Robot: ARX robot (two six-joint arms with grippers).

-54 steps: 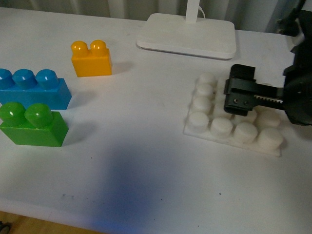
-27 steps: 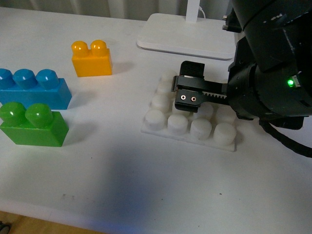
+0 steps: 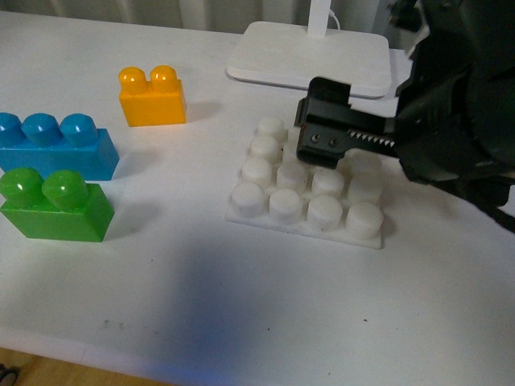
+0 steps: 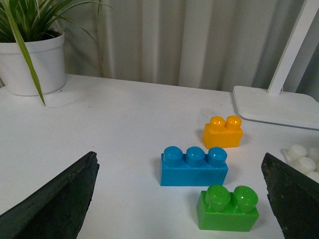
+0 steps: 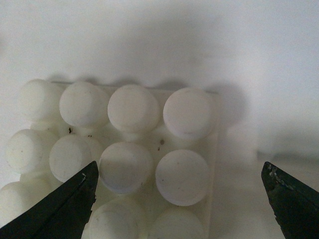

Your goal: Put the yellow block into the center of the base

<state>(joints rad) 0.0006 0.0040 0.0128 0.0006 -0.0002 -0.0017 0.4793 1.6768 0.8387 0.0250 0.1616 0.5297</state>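
Observation:
The yellow block stands upright on the white table at the back left, and also shows in the left wrist view. The white studded base lies flat in the middle of the table, right of the block. My right gripper is open and empty, over the base's far right part. In the right wrist view its jaws stand wide apart over the base studs. My left gripper is open and empty, facing the bricks from a distance. It is out of the front view.
A blue three-stud brick and a green two-stud brick sit at the left, in front of the yellow block. A white lamp foot stands behind the base. A potted plant stands far off. The table's front edge is near.
The base has slid left from the table's right side to the middle, along with my right gripper. The gripper now sits further back over it.

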